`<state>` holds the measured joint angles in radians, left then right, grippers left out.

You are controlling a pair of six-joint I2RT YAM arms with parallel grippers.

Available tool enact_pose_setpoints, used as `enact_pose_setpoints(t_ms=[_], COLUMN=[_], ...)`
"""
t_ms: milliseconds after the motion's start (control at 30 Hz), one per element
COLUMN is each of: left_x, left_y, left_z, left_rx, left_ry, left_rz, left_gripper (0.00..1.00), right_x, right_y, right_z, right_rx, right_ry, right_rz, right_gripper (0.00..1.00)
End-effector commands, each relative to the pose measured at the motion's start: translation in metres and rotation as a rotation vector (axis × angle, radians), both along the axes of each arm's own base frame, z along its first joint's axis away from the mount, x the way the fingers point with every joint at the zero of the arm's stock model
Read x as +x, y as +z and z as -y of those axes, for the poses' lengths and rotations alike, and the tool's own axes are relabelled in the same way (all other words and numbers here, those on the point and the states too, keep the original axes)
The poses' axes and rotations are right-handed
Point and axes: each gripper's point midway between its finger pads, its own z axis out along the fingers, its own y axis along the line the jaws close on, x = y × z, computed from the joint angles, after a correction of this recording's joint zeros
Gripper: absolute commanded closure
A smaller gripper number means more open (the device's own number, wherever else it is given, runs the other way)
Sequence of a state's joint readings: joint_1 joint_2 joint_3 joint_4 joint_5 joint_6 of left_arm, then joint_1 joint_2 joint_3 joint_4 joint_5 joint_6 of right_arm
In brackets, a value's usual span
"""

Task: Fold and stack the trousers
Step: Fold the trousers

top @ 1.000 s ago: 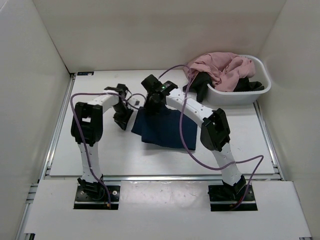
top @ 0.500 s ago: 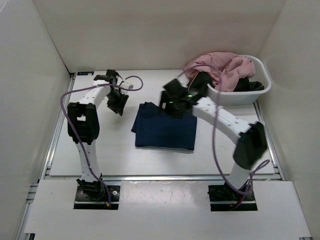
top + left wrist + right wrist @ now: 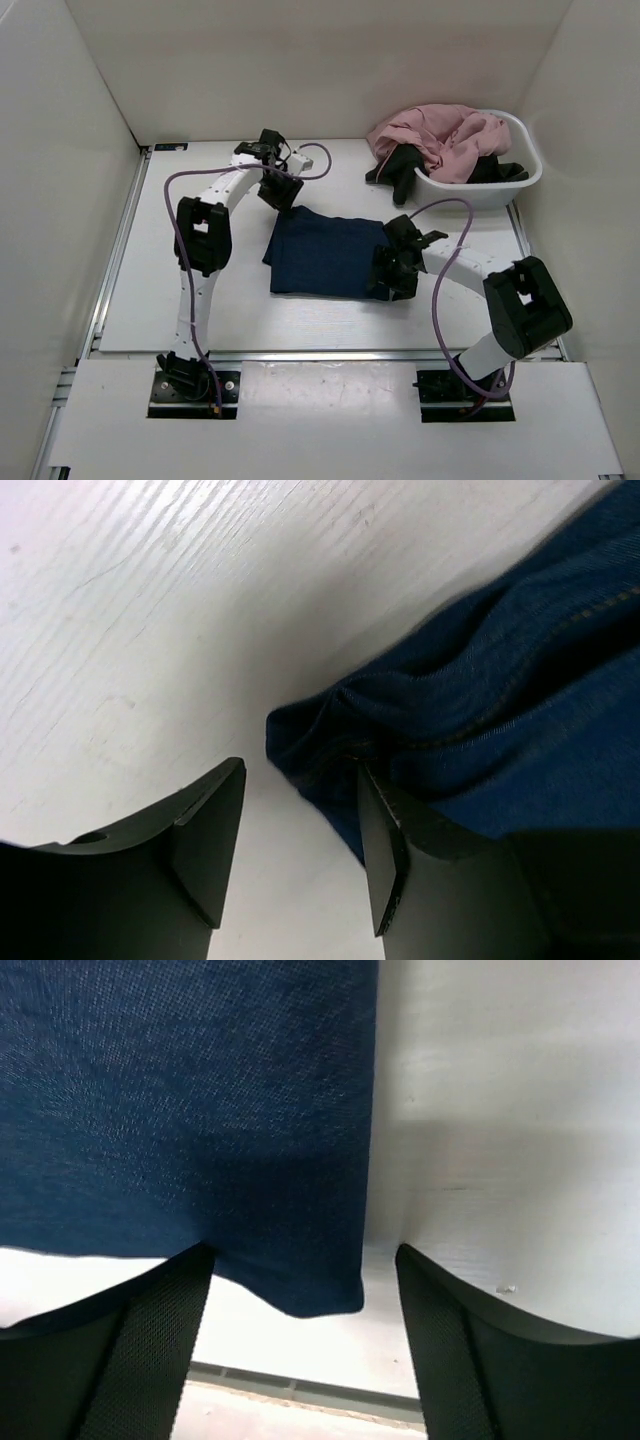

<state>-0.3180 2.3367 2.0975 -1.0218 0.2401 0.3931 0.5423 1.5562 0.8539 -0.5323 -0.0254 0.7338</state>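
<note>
**Two corner pinches that could undo the fold**

The trousers [image 3: 325,255] lie as a folded dark-blue rectangle in the middle of the surface [image 3: 200,290]. They are well apart from the white basket [image 3: 480,192] at the far right, where a pink garment [image 3: 440,135] and a black garment [image 3: 400,165] are heaped.

The left hand [image 3: 281,192] sits low at the far left corner of the denim, jaws apart and holding nothing. Its wrist view shows the bunched, seamed corner lying between the two fingers [image 3: 205,840], with the other finger overlapping the cloth edge. The right hand [image 3: 390,277] is at the near right corner, jaws wide and empty. There the flat corner of the cloth pokes into the gap between its fingers [image 3: 160,1340].

The main risk, as I judge it, is a partial bite:
- **Top layer only:** If either hand closes on the top layer alone, lifting will peel the stack open and the fold is lost.
- **Thick left corner:** The layers there look rumpled, so the jaws may pinch only the outer ridge and let the rest slide out.
- **Shallow right corner:** Only the tip of the cloth sits in the gap, and heavy denim could pull free of so shallow a hold.
- **Diagonal corners:** The hands stand at opposite corners, so raising or swinging them unevenly would twist the rectangle and let the free corners sag and drag.
- **Low approach:** A finger pushing along the surface, instead of sliding under the cloth, would shove the edge into a wrinkle.
</note>
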Motion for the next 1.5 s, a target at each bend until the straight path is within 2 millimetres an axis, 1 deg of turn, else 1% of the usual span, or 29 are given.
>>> enact_pose_setpoints(t_ms=[0,33,67,100,167,267,333,367,567,633,667,700,733,767,800,933,1000,1033,1067,1100,1133,1167,1233,1267,1300,1333,1367,1400,1467], left_x=[0.006,0.007,0.005,0.001,-0.003,-0.012,-0.019,-0.019,-0.014,-0.004,-0.001,0.003,0.011,0.017,0.022,0.052,0.054,0.053,0.045,0.04,0.032,0.012,-0.015,-0.034,-0.054,-0.069,-0.095,-0.114,-0.141], left_y=[-0.012,-0.019,-0.027,-0.037,-0.046,-0.047,-0.048,-0.043,-0.031,-0.024,-0.021,-0.017,-0.005,0.006,0.013,0.086,0.129,0.145,0.176,0.189,0.201,0.216,0.22,0.204,0.217,0.213,0.195,0.2,0.192], left_z=[0.012,0.006,0.002,-0.003,-0.014,-0.027,-0.035,-0.038,-0.064,-0.071,-0.07,-0.07,-0.074,-0.073,-0.074,-0.083,-0.089,-0.099,-0.108,-0.117,-0.123,-0.14,-0.16,-0.179,-0.189,-0.195,-0.215,-0.222,-0.242], left_rx=[0.047,0.081,0.1,0.125,0.179,0.232,0.264,0.279,0.316,0.301,0.297,0.297,0.295,0.288,0.295,0.266,0.239,0.245,0.228,0.232,0.229,0.232,0.242,0.256,0.251,0.243,0.268,0.25,0.22], left_ry=[-0.012,0.018,0.022,0.042,0.066,0.08,0.087,0.103,0.158,0.172,0.174,0.161,0.179,0.176,0.173,0.227,0.246,0.261,0.285,0.305,0.317,0.345,0.381,0.418,0.438,0.452,0.505,0.536,0.619], left_rz=[0.032,0.025,0.011,-0.01,-0.017,-0.02,-0.028,-0.015,0.02,0.041,0.051,0.065,0.099,0.128,0.15,0.33,0.415,0.445,0.498,0.52,0.535,0.544,0.518,0.453,0.459,0.422,0.327,0.319,0.274], left_gripper=[0.41,0.43,0.54,0.59,0.69,0.85,0.85,0.85,0.84,0.68,0.59,0.45,0.41,0.39,0.37,0.19,0.0,0.0,0.0,0.0,0.0,0.0,0.0,0.0,0.0,0.0,0.0,0.0,0.0], right_x=[0.003,0.004,0.006,0.012,0.023,0.049,0.061,0.067,0.08,0.075,0.073,0.071,0.064,0.062,0.064,0.058,0.057,0.058,0.059,0.068,0.07,0.073,0.078,0.08,0.086,0.088,0.087,0.088,0.088], right_y=[-0.014,-0.017,-0.02,-0.025,-0.024,-0.022,-0.019,-0.019,-0.011,-0.005,0.001,0.005,0.007,0.022,0.028,0.073,0.096,0.114,0.136,0.147,0.162,0.188,0.213,0.226,0.246,0.253,0.26,0.265,0.269], right_z=[-0.003,-0.002,-0.001,0.006,0.006,0.016,0.019,0.024,0.02,0.013,0.011,0.011,0.013,0.015,0.022,0.043,0.054,0.06,0.069,0.096,0.109,0.121,0.149,0.157,0.174,0.183,0.19,0.202,0.211], right_rx=[0.094,0.105,0.112,0.109,0.139,0.147,0.142,0.136,0.205,0.253,0.254,0.256,0.255,0.249,0.207,0.112,0.058,0.036,-0.007,-0.125,-0.171,-0.204,-0.237,-0.238,-0.244,-0.255,-0.26,-0.283,-0.314], right_ry=[0.0,0.025,0.032,0.022,0.076,0.113,0.132,0.147,0.183,0.218,0.229,0.23,0.229,0.231,0.211,0.143,0.094,0.06,0.03,-0.05,-0.092,-0.127,-0.178,-0.209,-0.26,-0.267,-0.282,-0.31,-0.334], right_rz=[-0.001,-0.004,-0.01,-0.026,-0.02,-0.02,-0.037,-0.031,-0.062,-0.077,-0.066,-0.057,-0.064,-0.031,-0.007,0.093,0.123,0.168,0.193,0.236,0.259,0.29,0.327,0.346,0.393,0.413,0.435,0.445,0.455], right_gripper=[0.22,0.24,0.29,0.42,0.51,0.73,0.9,0.92,0.96,0.88,0.69,0.56,0.46,0.28,0.04,0.01,0.01,0.01,0.01,0.01,0.01,0.01,0.01,0.01,0.01,0.01,0.01,0.01,0.01])
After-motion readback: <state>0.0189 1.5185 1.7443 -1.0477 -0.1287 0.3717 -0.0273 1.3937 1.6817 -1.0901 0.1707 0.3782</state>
